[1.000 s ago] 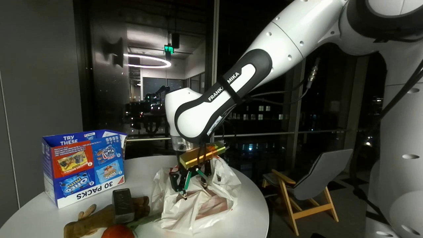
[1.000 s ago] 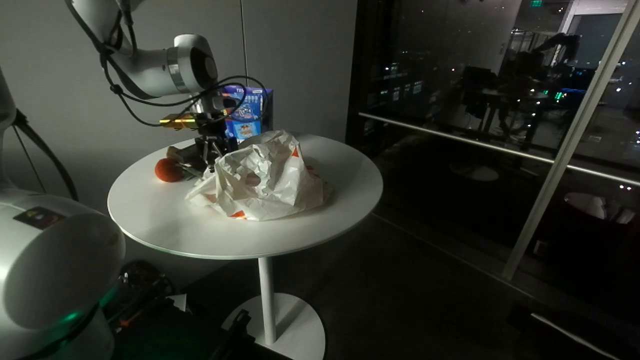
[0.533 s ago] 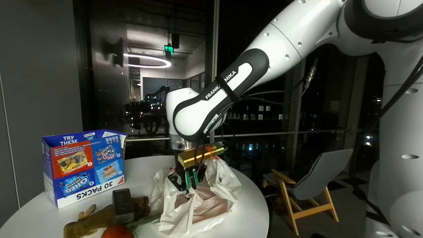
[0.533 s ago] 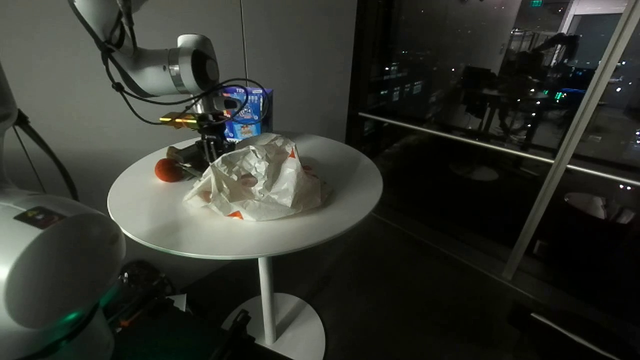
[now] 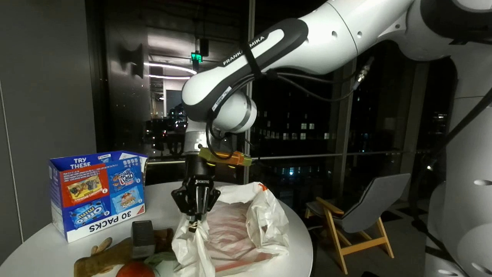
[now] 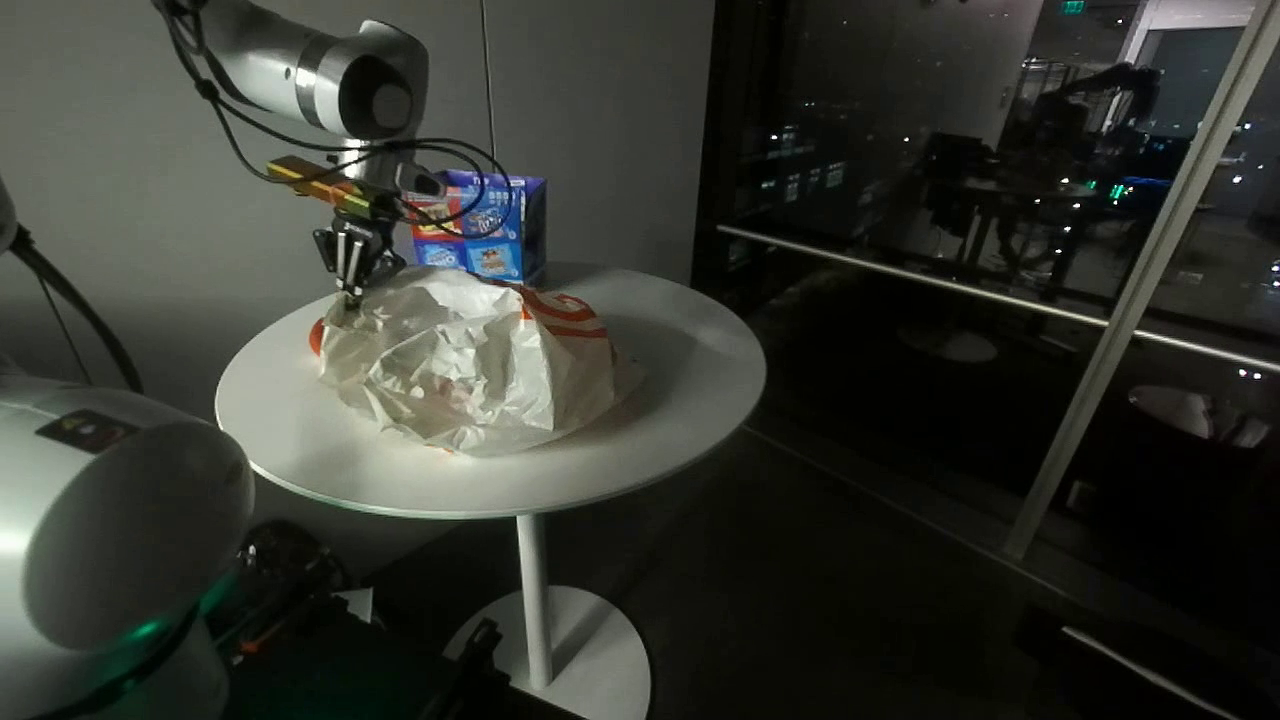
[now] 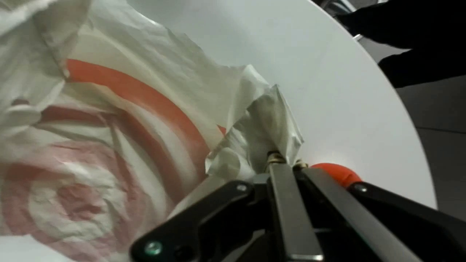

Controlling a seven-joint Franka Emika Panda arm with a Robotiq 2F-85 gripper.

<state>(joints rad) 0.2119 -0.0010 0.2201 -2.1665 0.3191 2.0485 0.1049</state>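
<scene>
My gripper (image 7: pixel 287 162) is shut on a gathered fold of the white plastic bag (image 7: pixel 174 62), whose peak sticks up past the fingertips in the wrist view. The bag has red-orange printed rings and lies crumpled on the round table. In an exterior view the gripper (image 5: pixel 193 226) pinches the bag's near-left rim, and the bag (image 5: pixel 269 219) gapes with its reddish inside showing. From another angle the gripper (image 6: pixel 352 298) stands at the end of the bag (image 6: pixel 470 350) beside a round red-orange object (image 6: pixel 316 338). That red-orange object (image 7: pixel 336 173) partly shows behind the fingers.
A blue snack box (image 5: pixel 96 192) stands open-topped on the white table (image 5: pixel 300 242). Between box and bag lie a brown, soft-looking object (image 5: pixel 103 254) and a dark grey block (image 5: pixel 142 238). A greenish item (image 5: pixel 159 259) is partly covered by the bag. A chair (image 5: pixel 361 215) stands beyond.
The gripper went from open to shut on the bag's rim. It has shifted left in both exterior views, pulling the rim along, so the bag gapes wider and more orange print shows.
</scene>
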